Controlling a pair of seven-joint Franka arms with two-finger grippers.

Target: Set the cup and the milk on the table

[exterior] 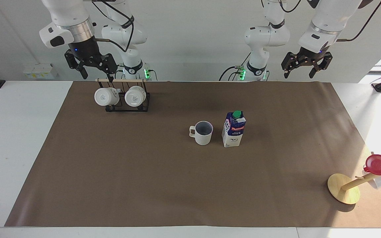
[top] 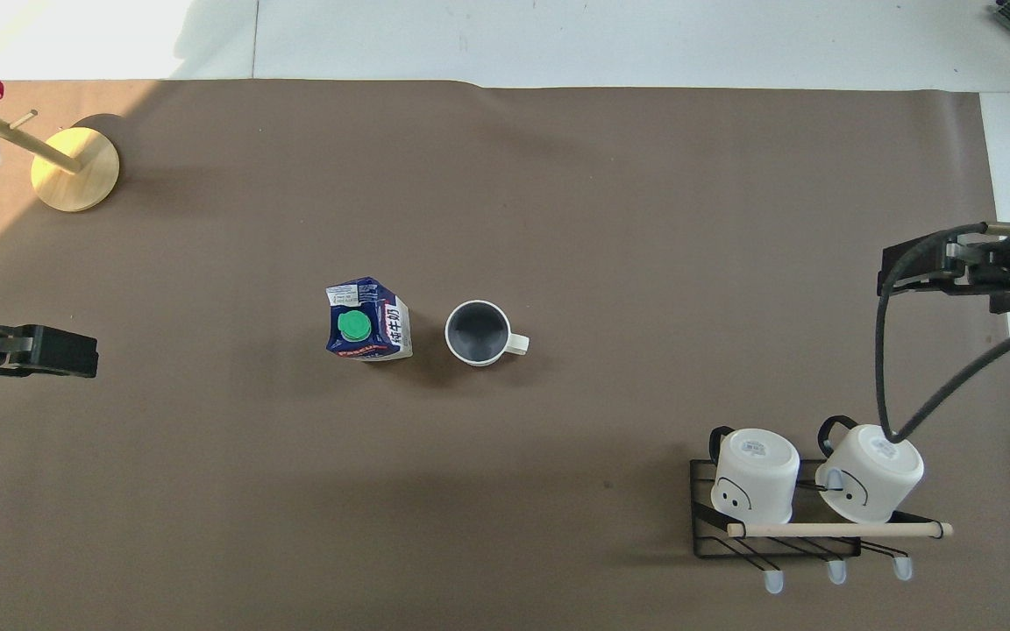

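the left gripper hangs released and empty, fingers spread, high over the table's edge nearest the robots, at the left arm's end and well apart from the milk. the right gripper is likewise released and holds nothing; it hangs high over the table, toward the right arm's end from the milk.

the table is white with a wide brown sheet over its middle. the milk stands upright on the sheet near its centre, green cap up. the mug rack sits nearer to the robots than the milk, toward the right arm's end, with two white mugs hanging on it bottoms outward. the wooden stand stands upright at the left arm's end, farther from the robots than the milk, with a red cup at its tip. the cup stands upright just beside the milk, not touching it, on the side toward the right arm's end, its handle pointing away from the carton.
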